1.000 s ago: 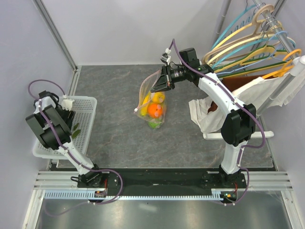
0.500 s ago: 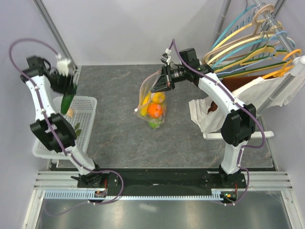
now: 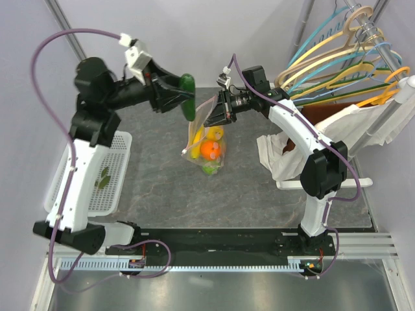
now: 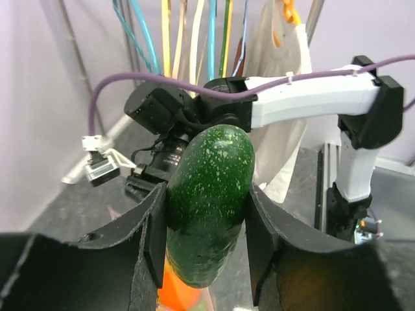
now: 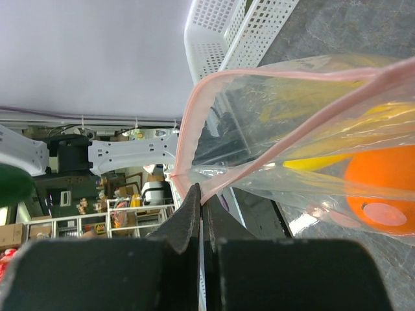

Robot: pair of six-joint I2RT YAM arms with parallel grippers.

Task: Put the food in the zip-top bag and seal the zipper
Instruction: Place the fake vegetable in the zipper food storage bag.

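The left fingers (image 4: 148,233) are clamped on either side of a dark green speckled fruit (image 4: 209,194), held high over the desk (image 3: 155,188), just left of the mouth of the zip-top bag (image 3: 194,123). The right fingers (image 5: 178,230) are pressed shut on the rim at the pinkish zipper (image 5: 185,123), lifting that corner so the mouth gapes leftward. An orange piece (image 3: 209,150) and yellow ones sit in the bag's bottom, which seems to rest on the desk.

To my eye the step is dropping this fruit in. It should be carried right until it hangs squarely over the gap, then lowered past the zipper before it is let go. Released early, it could strike the rim and roll off. The right arm should hold steady.
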